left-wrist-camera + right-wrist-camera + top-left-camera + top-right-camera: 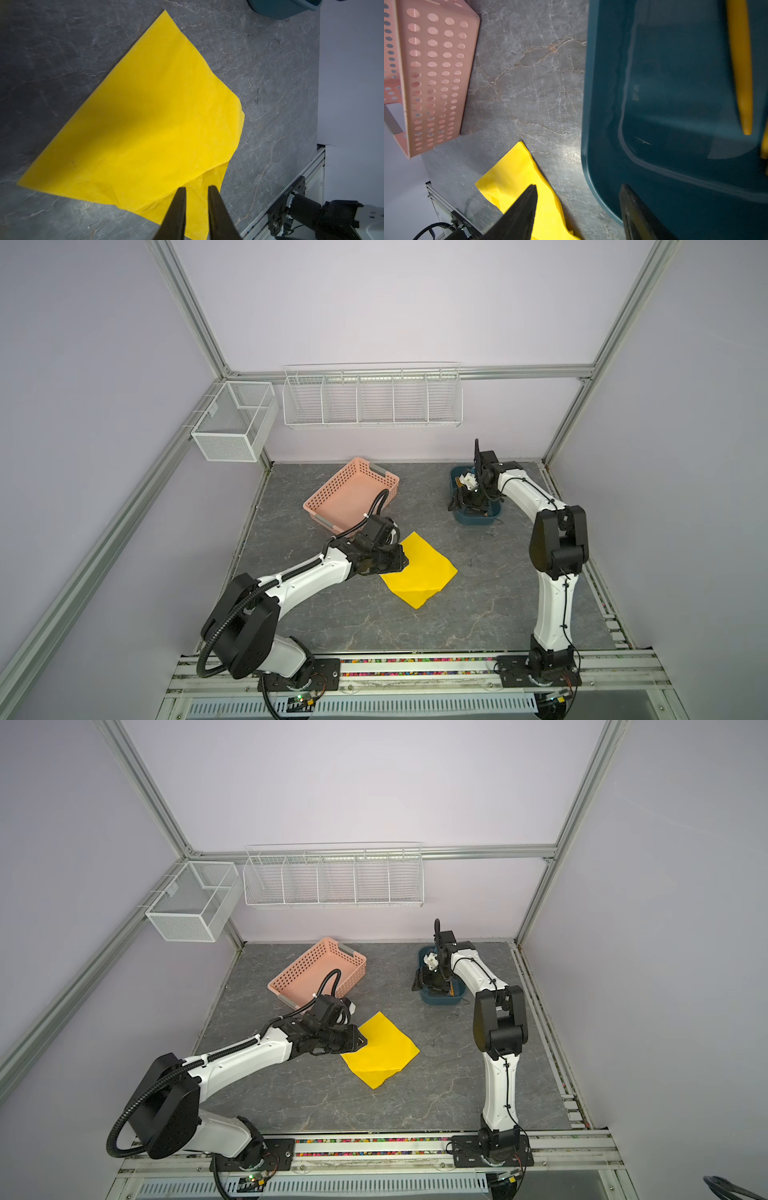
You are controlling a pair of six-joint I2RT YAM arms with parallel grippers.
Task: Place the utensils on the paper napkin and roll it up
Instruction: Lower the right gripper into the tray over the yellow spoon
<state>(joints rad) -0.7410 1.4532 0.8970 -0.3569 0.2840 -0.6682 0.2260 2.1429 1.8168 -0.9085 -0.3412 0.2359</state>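
Narrow-jawed left gripper hovers over paper napkin; wide-jawed right gripper hangs over teal bin at napkin's one o'clock

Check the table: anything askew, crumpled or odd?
The bright yellow paper napkin is not flat: the corner nearest the arm bases is folded over and creased. The orange-gold utensils are in the dark teal plastic tub, none on the napkin.
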